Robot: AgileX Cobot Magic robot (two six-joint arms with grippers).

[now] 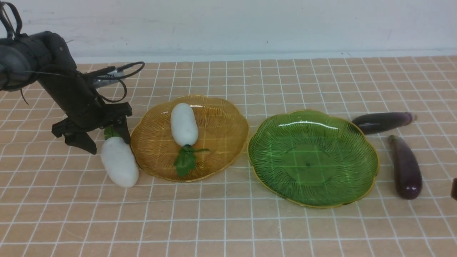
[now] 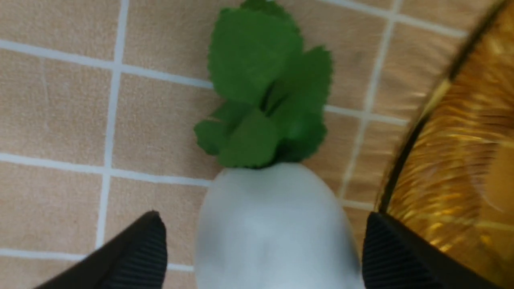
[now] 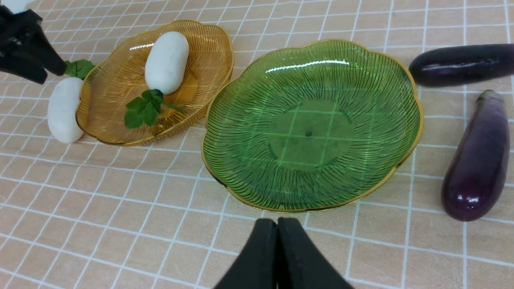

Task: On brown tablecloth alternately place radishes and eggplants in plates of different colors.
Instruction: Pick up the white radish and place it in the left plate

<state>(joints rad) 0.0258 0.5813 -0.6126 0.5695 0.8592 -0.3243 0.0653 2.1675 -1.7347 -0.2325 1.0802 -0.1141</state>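
Observation:
One white radish [image 1: 184, 124] lies in the amber plate [image 1: 221, 142], leaves toward the front. A second radish [image 1: 119, 162] rests on the brown tablecloth [image 1: 228, 221] against that plate's left rim. My left gripper [image 1: 103, 137] is open and straddles this radish's leafy end [image 2: 265, 92], one finger [image 2: 140, 249] on each side with a gap showing. The green plate [image 1: 357, 178] holds nothing. Two eggplants [image 1: 383, 122] [image 1: 406, 167] lie to its right. My right gripper [image 3: 277, 228] is shut and holds nothing, high over the cloth in front of the green plate [image 3: 241, 120].
A white wall [image 1: 250, 25] closes off the back of the table. The amber plate's rim [image 2: 413, 132] runs just beside the left gripper's right finger. A dark bit of the right arm [image 1: 454, 189] shows at the right edge.

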